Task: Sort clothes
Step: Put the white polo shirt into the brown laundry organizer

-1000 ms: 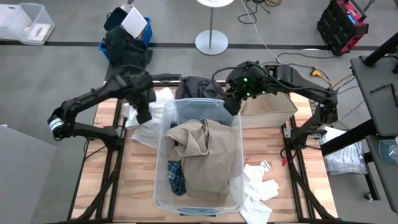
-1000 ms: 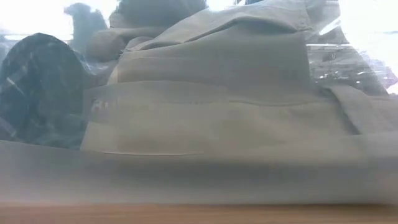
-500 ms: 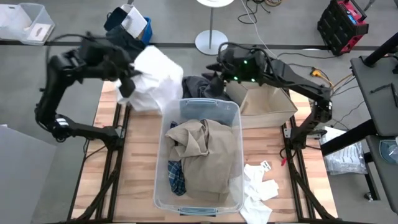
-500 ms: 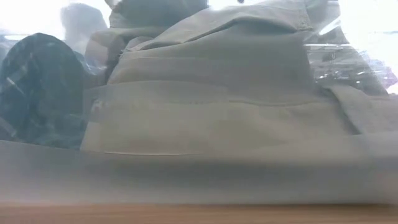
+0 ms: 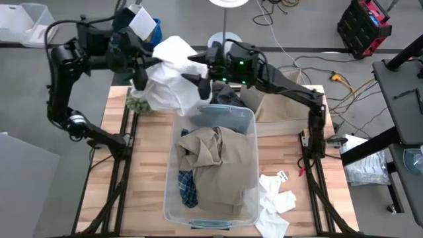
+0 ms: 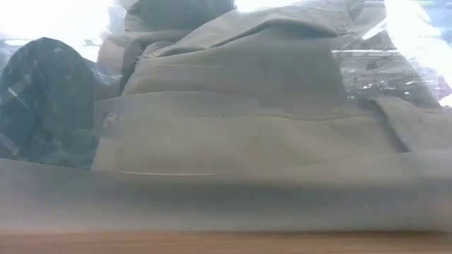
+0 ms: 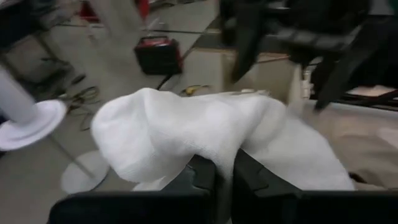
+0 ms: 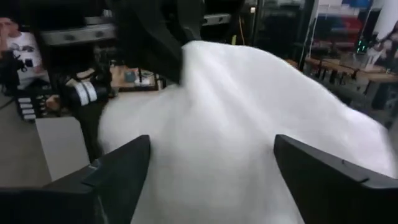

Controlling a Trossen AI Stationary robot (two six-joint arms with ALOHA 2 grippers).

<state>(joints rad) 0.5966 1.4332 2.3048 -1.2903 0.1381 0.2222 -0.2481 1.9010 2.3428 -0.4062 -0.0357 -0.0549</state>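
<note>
The left gripper [image 5: 140,74] holds a white cloth [image 5: 168,82] in the air above the far left corner of the table [image 5: 149,192], its fingers [image 7: 202,177] closed narrow on a fold of it. The right gripper [image 5: 198,71] is just beside the same cloth with its fingers [image 8: 118,168] spread wide, one on each side of the fabric, not yet closed.

The risk is judged to be here: the cloth hangs from only one small pinch. If the right gripper closes on a loose edge or misses, the cloth can slip and fall on the plant [image 5: 137,102] or off the table edge. If both arms pull apart too quickly, the fabric can tear out of the left fingers. The two grippers are also very near each other, so a small error may bring them into contact.

Counted in the high view: one clear bin [image 5: 213,213] in the middle, with one tan piece [image 5: 218,162] and one plaid shirt [image 5: 188,188] inside; one dark grey piece [image 5: 228,98] behind the bin; one beige box [image 5: 284,112] on the right; one group of small white pieces [image 5: 274,198] at the near right, whose number cannot be told; one white cloth in the air. The low view shows the tan piece pressed to the bin wall, and the plaid shirt at its left.
</note>
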